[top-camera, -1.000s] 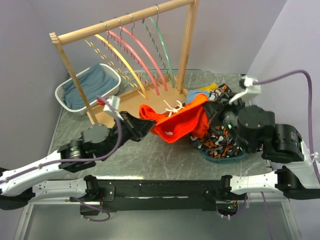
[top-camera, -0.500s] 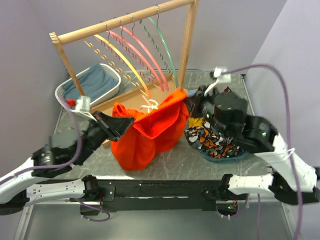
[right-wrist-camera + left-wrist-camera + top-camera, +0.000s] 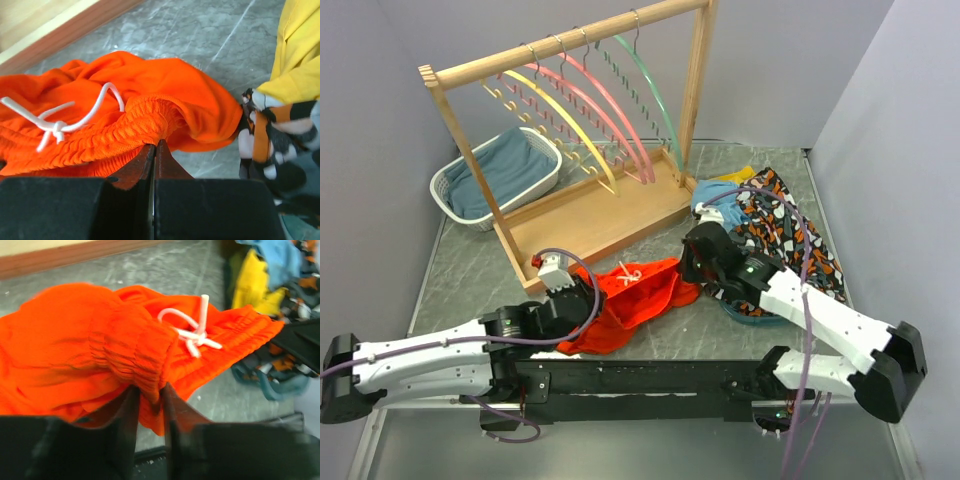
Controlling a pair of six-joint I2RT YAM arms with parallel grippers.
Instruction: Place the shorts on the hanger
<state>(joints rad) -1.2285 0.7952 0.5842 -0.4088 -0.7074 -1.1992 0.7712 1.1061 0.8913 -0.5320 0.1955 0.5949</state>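
The orange-red shorts [image 3: 642, 300] lie bunched on the table near the front edge, with the white drawstring [image 3: 625, 276] on top. My left gripper [image 3: 582, 302] is starting to open at the left part of the waistband; in the left wrist view its jaws [image 3: 149, 390] are still at a gathered fold of the shorts [image 3: 75, 340]. My right gripper [image 3: 692, 264] is shut on the right part of the waistband; in the right wrist view [image 3: 155, 144] its jaws meet under the elastic of the shorts [image 3: 150, 85]. The mint-green hanger [image 3: 656, 100] hangs on the wooden rack, rightmost, far from both grippers.
The wooden rack [image 3: 570, 58] stands on a wooden base [image 3: 590, 215] and also holds pink hangers [image 3: 600, 110] and a yellow hanger [image 3: 560, 115]. A white basket [image 3: 455, 185] with blue cloth sits back left. A patterned garment pile [image 3: 782, 228] lies to the right.
Both arms have come down and toward the near edge. The shorts, held up and stretched between the grippers half a second ago, now rest bunched on the table.
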